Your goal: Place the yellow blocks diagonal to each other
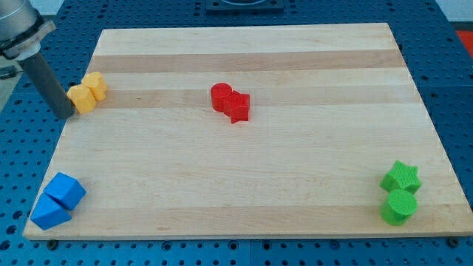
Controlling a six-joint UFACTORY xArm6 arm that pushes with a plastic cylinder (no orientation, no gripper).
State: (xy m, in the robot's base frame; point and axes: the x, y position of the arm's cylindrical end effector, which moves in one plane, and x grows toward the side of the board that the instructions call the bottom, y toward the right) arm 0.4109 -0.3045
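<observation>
Two yellow blocks sit touching near the board's left edge, toward the view's top. The lower-left yellow block [81, 98] is a rounded chunk; the upper-right yellow block [95, 85] lies diagonally up and right of it. My tip [65, 116] is at the board's left edge, just left of and slightly below the lower-left yellow block, close to it or touching. The rod leans up to the view's top left.
A red cylinder [221, 96] and a red star [239, 107] touch near the middle top. Two blue blocks [66, 191] [49, 212] lie at bottom left. A green star [401, 178] and a green cylinder [399, 207] lie at bottom right on the wooden board [244, 170].
</observation>
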